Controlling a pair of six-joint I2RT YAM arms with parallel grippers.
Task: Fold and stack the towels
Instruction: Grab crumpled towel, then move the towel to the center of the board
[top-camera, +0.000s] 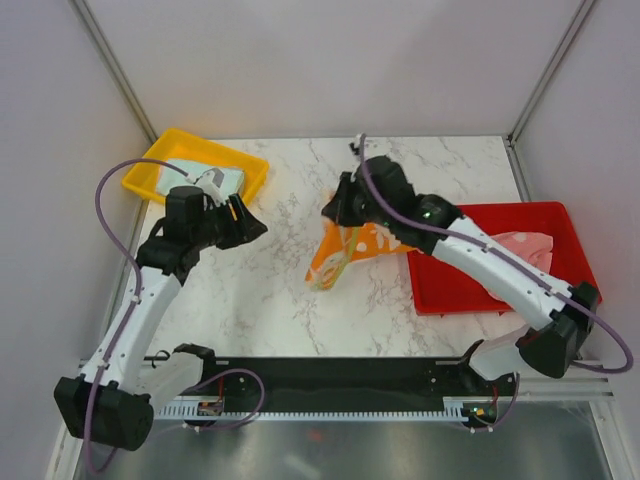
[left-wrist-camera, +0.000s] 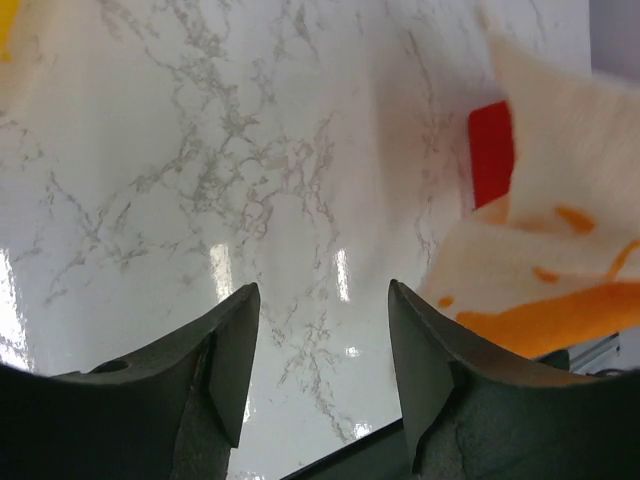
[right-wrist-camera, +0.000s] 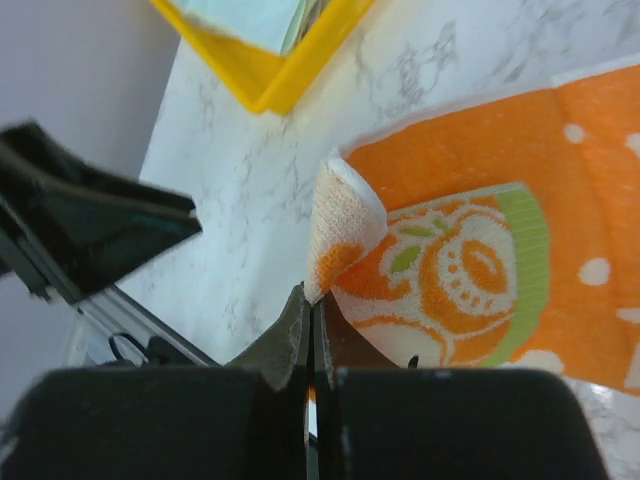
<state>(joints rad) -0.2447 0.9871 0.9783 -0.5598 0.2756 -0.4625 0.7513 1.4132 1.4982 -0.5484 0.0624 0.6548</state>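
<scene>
Pinching the orange-printed towel (top-camera: 345, 255) over the table (top-camera: 270, 300) in the closed right gripper (top-camera: 338, 205), left gripper (top-camera: 250, 222) gaping empty, mint towel (top-camera: 235, 180) seemingly lying done in yellow tray (top-camera: 165, 160), pink towel (top-camera: 525, 248) waiting in red tray (top-camera: 450, 290).

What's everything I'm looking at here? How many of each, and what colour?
orange towel: one, orange and cream, held up over mid-table by the right claw
pink towel: one, pale pink, in the red tray
green towel: at least one, pale green, in the yellow tray
red tray: one, red, table's right side
yellow tray: one, yellow, far left corner
table: one, white marble
left claw: one, black, open and empty
right claw: one, black, shut on the orange towel
</scene>
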